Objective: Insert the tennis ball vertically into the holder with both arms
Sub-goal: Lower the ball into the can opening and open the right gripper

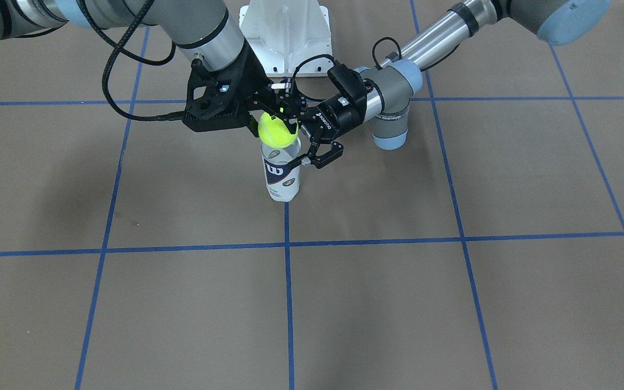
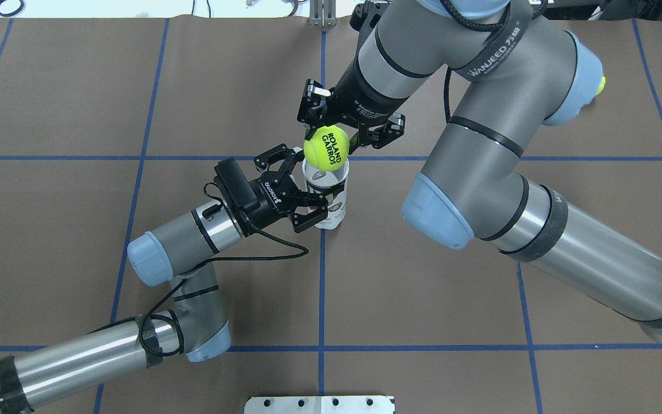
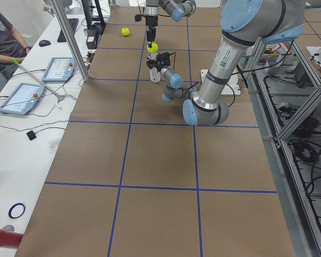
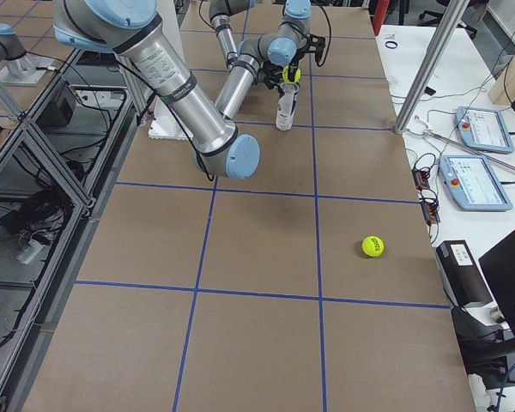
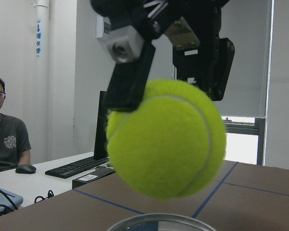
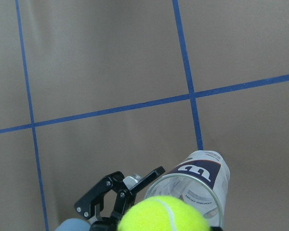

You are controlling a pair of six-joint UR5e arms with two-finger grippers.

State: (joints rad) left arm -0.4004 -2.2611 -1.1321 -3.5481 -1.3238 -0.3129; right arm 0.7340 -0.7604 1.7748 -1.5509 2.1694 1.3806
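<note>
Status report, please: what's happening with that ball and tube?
Right gripper shut on tennis ball, just above holder mouth. Left gripper straddles holder, grip unclear. Mouth unobstructed.

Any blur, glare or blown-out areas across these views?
Left wrist view: tennis ball sharp, holder rim at the bottom edge blurred, background bright. Right wrist view: ball soft, table sharp. Overhead view: far strip beyond the table blown out white. Front-facing view: soft shadows at view-left.

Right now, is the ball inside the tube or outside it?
Outside. The ball, pinched in the right gripper, hangs over the tube; the left wrist view shows a gap above its rim.
</note>
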